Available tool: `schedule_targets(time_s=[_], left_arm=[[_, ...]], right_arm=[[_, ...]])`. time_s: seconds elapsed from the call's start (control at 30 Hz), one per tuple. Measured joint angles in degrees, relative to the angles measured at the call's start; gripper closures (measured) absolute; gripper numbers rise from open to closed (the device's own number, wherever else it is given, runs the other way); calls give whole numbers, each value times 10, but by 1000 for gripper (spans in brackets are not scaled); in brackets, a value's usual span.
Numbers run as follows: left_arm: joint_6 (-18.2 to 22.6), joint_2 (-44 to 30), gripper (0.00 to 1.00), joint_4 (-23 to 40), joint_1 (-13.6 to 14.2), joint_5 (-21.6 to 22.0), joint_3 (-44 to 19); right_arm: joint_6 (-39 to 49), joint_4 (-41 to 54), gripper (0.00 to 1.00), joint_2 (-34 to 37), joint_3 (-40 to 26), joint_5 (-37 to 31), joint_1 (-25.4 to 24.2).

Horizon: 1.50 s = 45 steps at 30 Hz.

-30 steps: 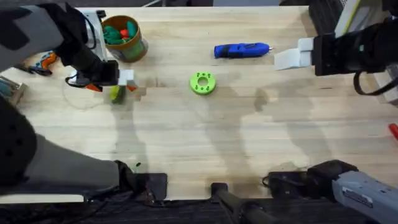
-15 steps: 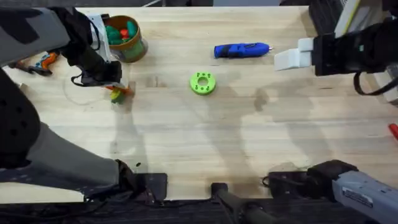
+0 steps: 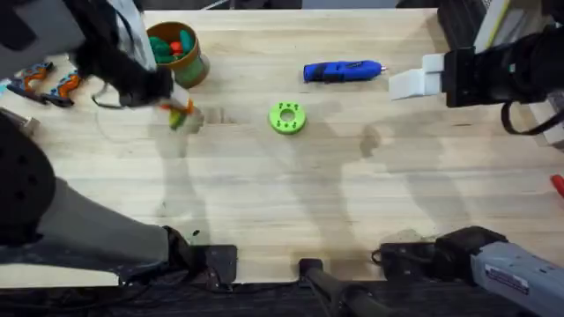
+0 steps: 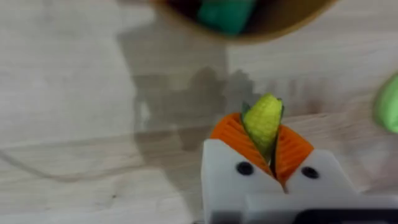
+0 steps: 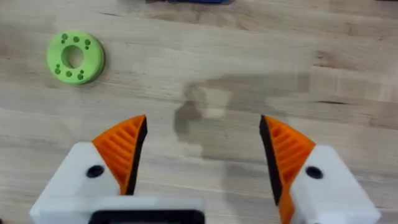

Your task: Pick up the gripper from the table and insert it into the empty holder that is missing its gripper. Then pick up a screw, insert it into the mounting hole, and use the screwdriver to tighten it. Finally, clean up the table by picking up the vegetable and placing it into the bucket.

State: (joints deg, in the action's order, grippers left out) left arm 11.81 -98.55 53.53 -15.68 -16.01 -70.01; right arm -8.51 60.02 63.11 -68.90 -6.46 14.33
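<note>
Pale wooden table (image 3: 352, 202), left tool (image 4: 267, 146) clenched on yellow-green vegetable (image 4: 262, 118) just beside orange-rimmed bucket (image 3: 181, 66), right tool (image 5: 202, 152) spread wide, blue screwdriver (image 3: 342, 70) lying apart, no readable writing.

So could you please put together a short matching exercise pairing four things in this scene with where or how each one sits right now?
Things:
1. vegetable
2. screwdriver
3. bucket
4. right gripper

States:
A. lying on the table at the far side, nothing touching it
B. open, with bare table between its pads
C. pinched between the left gripper's orange pads
D. standing on the table with green and red toys inside

Pairs: 1-C, 2-A, 3-D, 4-B
</note>
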Motion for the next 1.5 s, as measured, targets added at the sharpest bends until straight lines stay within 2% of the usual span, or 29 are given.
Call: schedule_targets(time_s=[0.2,0.37,0.53,0.7,1.13,1.17,1.2,1.3,1.4,1.43,1.47,1.5], left_arm=[[0,45,978,-1,0,-50,-106],[-5,60,978,-69,0,-63,-161],[-53,54,978,-133,0,-47,-163],[-94,28,978,-163,0,-24,-163],[-115,-65,956,-182,0,-14,-163],[-116,-67,919,-182,0,-13,-163],[-116,-68,824,-182,0,-13,-163],[-119,-69,465,-184,0,-11,-163],[-119,-69,271,-187,0,-10,-163],[-121,-69,115,-187,0,-11,-163],[-122,-69,42,-187,0,-11,-163],[-123,-69,23,-187,0,-11,-163]], right_arm=[[0,0,8,0,0,0,0],[0,0,8,0,0,0,0],[0,0,8,0,0,0,0],[0,0,8,0,0,0,0],[0,0,8,0,0,0,0],[0,0,8,0,0,0,0],[0,0,9,0,0,0,0],[0,0,8,0,0,0,0],[0,0,8,0,0,0,0],[0,0,9,0,0,0,0],[0,0,8,0,0,0,0],[0,0,8,0,0,0,0]])
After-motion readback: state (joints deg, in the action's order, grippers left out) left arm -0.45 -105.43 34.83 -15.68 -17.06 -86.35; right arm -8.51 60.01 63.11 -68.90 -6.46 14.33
